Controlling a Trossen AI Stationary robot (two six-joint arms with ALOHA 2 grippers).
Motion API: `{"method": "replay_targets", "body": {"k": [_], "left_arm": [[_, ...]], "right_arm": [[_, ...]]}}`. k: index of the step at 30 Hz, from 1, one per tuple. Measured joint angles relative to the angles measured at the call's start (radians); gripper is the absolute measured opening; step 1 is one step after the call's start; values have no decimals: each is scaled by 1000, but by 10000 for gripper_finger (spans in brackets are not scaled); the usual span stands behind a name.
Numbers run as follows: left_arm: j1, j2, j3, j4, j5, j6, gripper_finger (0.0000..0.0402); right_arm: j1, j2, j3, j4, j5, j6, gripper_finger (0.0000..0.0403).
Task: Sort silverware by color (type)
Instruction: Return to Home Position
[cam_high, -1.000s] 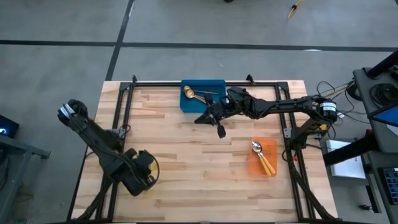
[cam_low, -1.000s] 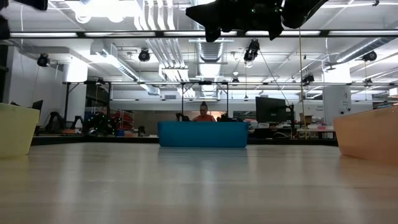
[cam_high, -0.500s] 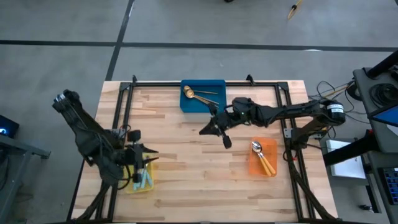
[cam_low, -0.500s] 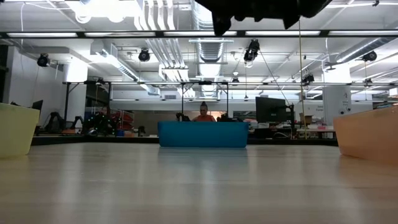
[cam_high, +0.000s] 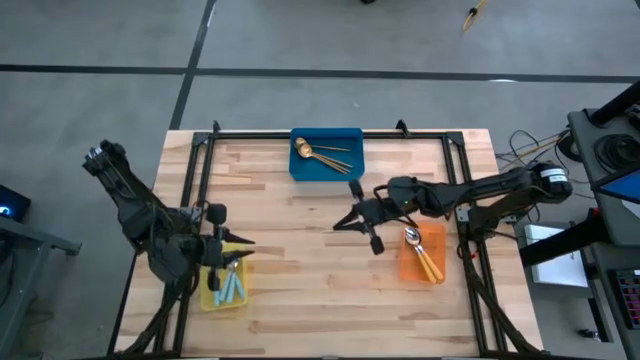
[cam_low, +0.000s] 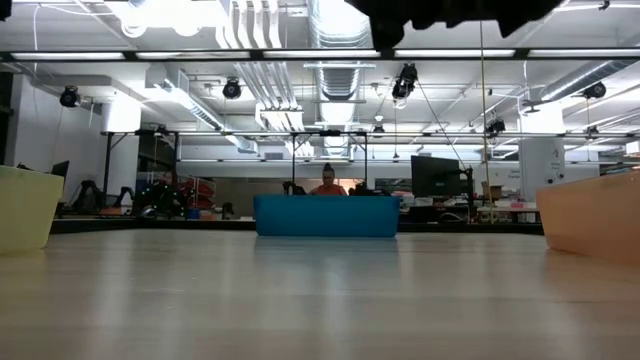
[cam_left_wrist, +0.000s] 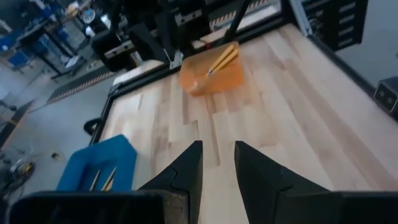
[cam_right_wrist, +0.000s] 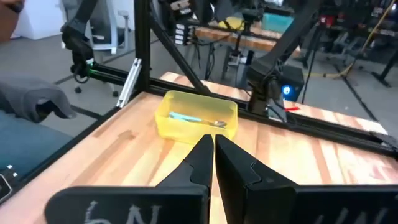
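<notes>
The silverware lies sorted in three bins. Gold spoons (cam_high: 320, 152) lie in the blue bin (cam_high: 345, 168). Orange-handled spoons (cam_high: 425, 255) lie in the orange bin (cam_high: 404, 266), and light-blue-handled spoons (cam_high: 232, 285) in the yellow bin (cam_high: 208, 298). My left gripper (cam_high: 243, 250) hangs high above the table by the yellow bin's far end; its fingers (cam_left_wrist: 249, 168) stand a little apart with nothing between them. My right gripper (cam_high: 337, 226) is shut and empty, held level above mid-table, left of the orange bin.
A black frame (cam_high: 205, 150) runs along the table's far, left and right edges. Bare wood (cam_high: 300, 270) lies between the bins. In the low view a person (cam_low: 327, 183) sits in the room behind the blue bin (cam_low: 326, 215).
My left gripper has risen from the yellow bin and rolled its wrist, so the bin and its light-blue spoons now show. My right gripper has moved from beside the blue bin toward the table's near and right edges, closer to the orange bin, staying shut.
</notes>
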Motion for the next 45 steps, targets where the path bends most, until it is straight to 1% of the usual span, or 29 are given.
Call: {"method": "replay_targets", "body": {"k": [3, 7, 9, 11, 13, 18, 21, 30, 34, 39, 42, 45], "left_arm": [[3, -49, -100, 140, 13, 47, 75], [28, -142, -258, 369, 53, 113, 75], [44, -200, -327, 445, 53, 140, 75], [70, -262, -381, 483, 55, 159, 75], [103, -328, -428, 497, 67, 161, 75], [190, -487, -515, 510, 147, 168, 75], [222, -578, -558, 507, 190, 169, 75], [232, -806, -656, 507, 219, 170, 75], [231, -881, -705, 506, 224, 157, 75], [231, -960, -771, 506, 266, 121, 75], [231, -988, -806, 509, 271, 113, 75], [231, -987, -823, 499, 298, 95, 75]], "right_arm": [[6, -32, -92, 91, -2, -1, 9], [5, -89, -218, 196, -2, 6, 9], [-7, -133, -271, 216, 0, 8, 9], [-22, -183, -313, 216, 0, 28, 9], [-38, -245, -356, 217, 0, 52, 9], [-48, -395, -454, 214, -3, 96, 9], [-49, -476, -511, 215, -2, 122, 9], [-49, -671, -657, 217, 16, 177, 9], [-49, -745, -706, 217, 16, 192, 9], [-49, -805, -768, 216, 21, 204, 9], [-48, -834, -807, 213, 63, 226, 9], [-48, -873, -824, 154, 114, 229, 9]]}}
